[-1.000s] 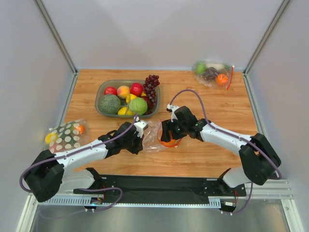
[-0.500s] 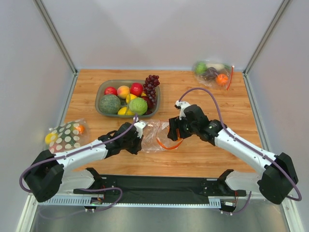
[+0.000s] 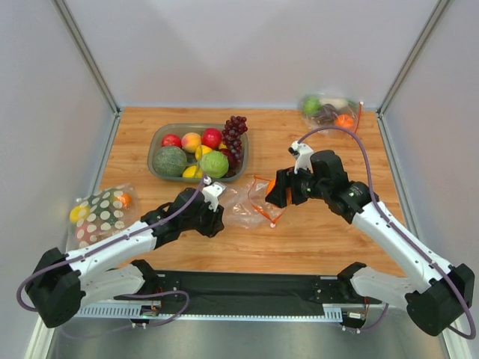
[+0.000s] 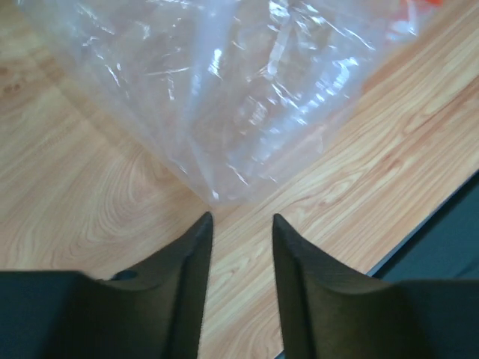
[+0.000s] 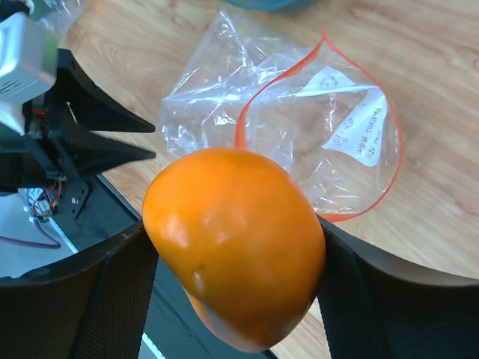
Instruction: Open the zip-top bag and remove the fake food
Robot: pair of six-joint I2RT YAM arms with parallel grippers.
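Note:
The zip-top bag [image 3: 245,206] lies crumpled in the middle of the table, clear, its orange-red zip strip [image 5: 389,149] gaping in a loop. Nothing shows inside it [image 5: 314,142]. My right gripper [image 3: 278,193] hangs just right of its mouth, shut on an orange plastic fruit [image 5: 236,247], the fake food [image 3: 272,197]. My left gripper [image 4: 241,217] stands open over bare wood, the bag's closed corner [image 4: 217,196] just ahead of its tips. From above, that left gripper [image 3: 221,218] is at the bag's left end.
A second clear bag [image 3: 328,112] with green, purple and orange pieces sits at the back right. A grey bowl [image 3: 159,138] of fruit with a grape bunch [image 3: 234,129] stands back left. A polka-dot bag [image 3: 101,211] lies far left. A black strip [image 3: 239,288] edges the near side.
My right gripper drew the orange fruit out of the bag, moving right and away from me. My left gripper opened and let go of the bag's end.

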